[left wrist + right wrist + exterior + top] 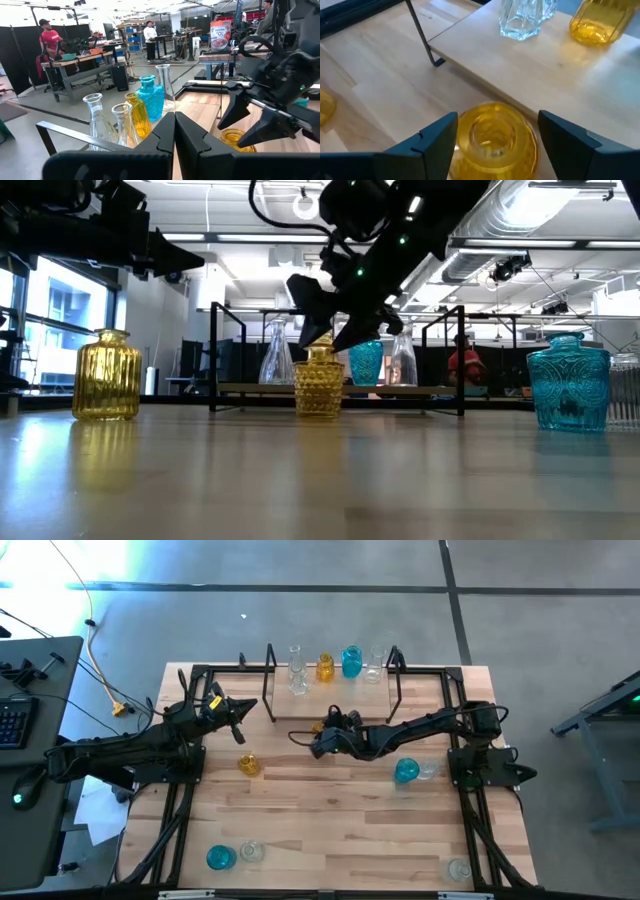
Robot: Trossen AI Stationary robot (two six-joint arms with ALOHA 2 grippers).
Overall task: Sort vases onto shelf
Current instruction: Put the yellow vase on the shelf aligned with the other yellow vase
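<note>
From above, the small light wooden shelf in a thin black frame (pixel 335 698) lies lengthwise across the far side of the big wooden table (pixel 330 830), carrying upright clear, amber and teal glass vases. The right arm stretches in from the right edge, elbow bent, its right gripper (pixel 322 732) just in front of the shelf; the vase beneath it is mostly hidden here. The left arm waits at the table's left side, its left gripper (pixel 243 710) pinched closed on nothing.

At table height, a faceted amber glass vase (pixel 319 382) stands upright, neck up, on the table before the shelf. The right gripper's dark fingers (pixel 305 292) hang spread above and beside its neck, apart from the glass.

From the left wrist, the shelf vases stand in a row, and the amber vase shows at the right, under the right gripper's fingers.

From the right wrist, the amber vase's round mouth faces up between the wide-open fingers, neither one touching; its base is out of frame.
</note>
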